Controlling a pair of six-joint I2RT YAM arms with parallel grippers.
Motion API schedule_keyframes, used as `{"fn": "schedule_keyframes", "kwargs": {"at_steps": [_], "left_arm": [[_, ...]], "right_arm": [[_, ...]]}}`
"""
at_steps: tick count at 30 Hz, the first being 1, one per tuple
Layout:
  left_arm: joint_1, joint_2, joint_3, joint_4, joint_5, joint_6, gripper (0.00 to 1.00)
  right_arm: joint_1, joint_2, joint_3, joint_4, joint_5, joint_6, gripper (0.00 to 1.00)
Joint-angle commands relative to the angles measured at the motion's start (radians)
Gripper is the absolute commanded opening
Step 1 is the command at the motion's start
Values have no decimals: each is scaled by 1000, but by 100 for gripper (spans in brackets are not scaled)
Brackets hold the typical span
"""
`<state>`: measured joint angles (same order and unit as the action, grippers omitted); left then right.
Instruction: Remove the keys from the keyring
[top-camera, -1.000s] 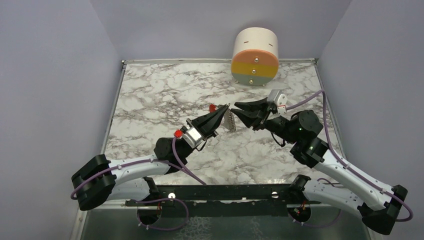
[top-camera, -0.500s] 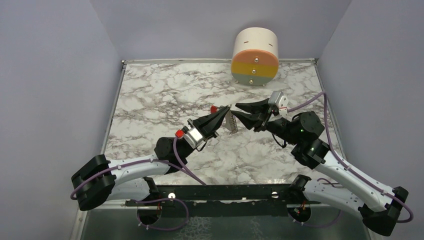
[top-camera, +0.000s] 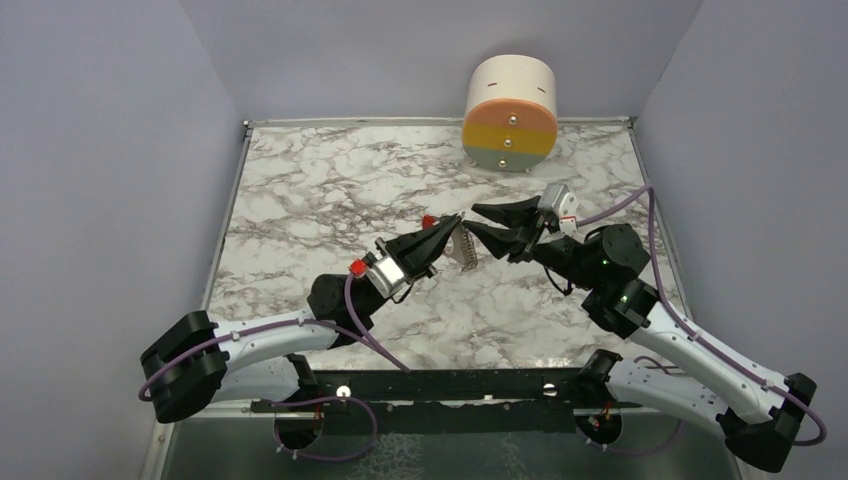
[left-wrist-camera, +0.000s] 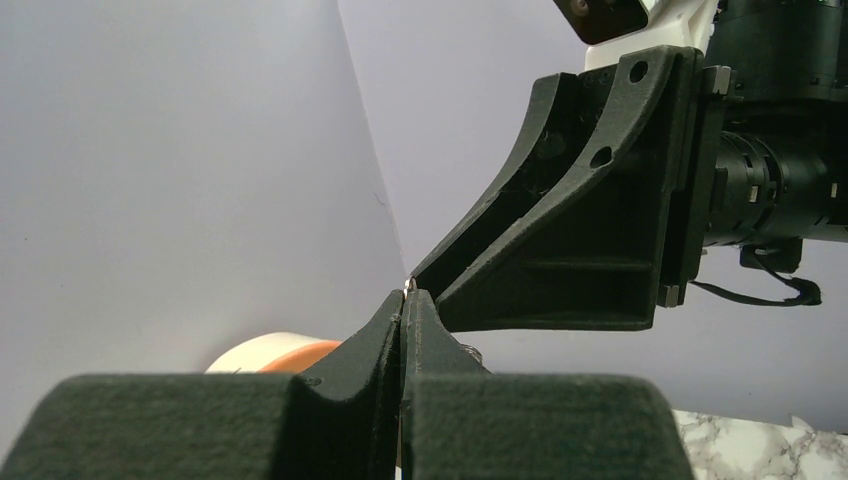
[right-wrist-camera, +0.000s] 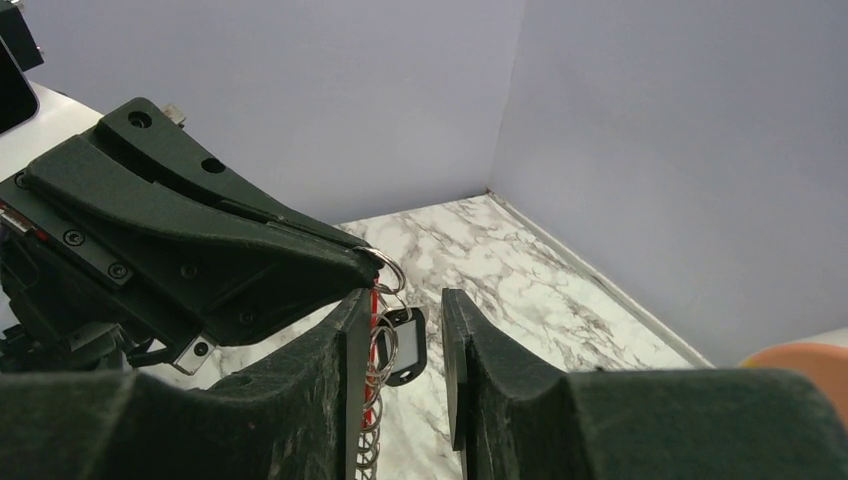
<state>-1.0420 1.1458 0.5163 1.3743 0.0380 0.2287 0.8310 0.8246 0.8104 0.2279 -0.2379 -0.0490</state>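
Observation:
My left gripper (top-camera: 455, 223) is shut on the top link of the keys and holds them above the marble table (top-camera: 300, 200). A silvery chain-like strip (top-camera: 463, 248) hangs below its tips, and a red piece (top-camera: 428, 220) shows beside them. In the right wrist view the strip (right-wrist-camera: 378, 400) and a red sliver (right-wrist-camera: 376, 310) lie against one pad of my open right gripper (right-wrist-camera: 405, 300). The dark oval keyring (right-wrist-camera: 400, 345) hangs beyond the gap between the jaws. In the left wrist view the left gripper (left-wrist-camera: 405, 293) is pressed tight, with a right finger (left-wrist-camera: 560, 240) just above it.
A round cream drum (top-camera: 510, 105) with orange, yellow and grey bands lies on its side at the back of the table. Purple walls close in the table on the left, back and right. Both arms meet over the table's middle.
My right gripper's jaws have spread a little wider beside the hanging bunch. The left gripper has stayed shut and barely shifted.

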Motion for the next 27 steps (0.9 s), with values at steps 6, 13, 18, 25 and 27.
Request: {"fn": "schedule_keyframes", "kwargs": {"at_steps": [6, 13, 18, 25, 27], "left_arm": [[0, -46, 3, 24, 36, -29, 0], [0, -47, 4, 16, 56, -41, 0], [0, -62, 4, -8, 77, -42, 0], [0, -89, 18, -92, 127, -35, 0], [0, -96, 20, -117, 120, -22, 0]], "right_arm": [[-1, 3, -1, 65, 14, -29, 34], [-1, 15, 1, 80, 0, -30, 34], [-1, 13, 8, 73, -4, -37, 34], [-1, -12, 15, 48, -15, -44, 34], [-1, -25, 27, 16, -13, -48, 34]]}}
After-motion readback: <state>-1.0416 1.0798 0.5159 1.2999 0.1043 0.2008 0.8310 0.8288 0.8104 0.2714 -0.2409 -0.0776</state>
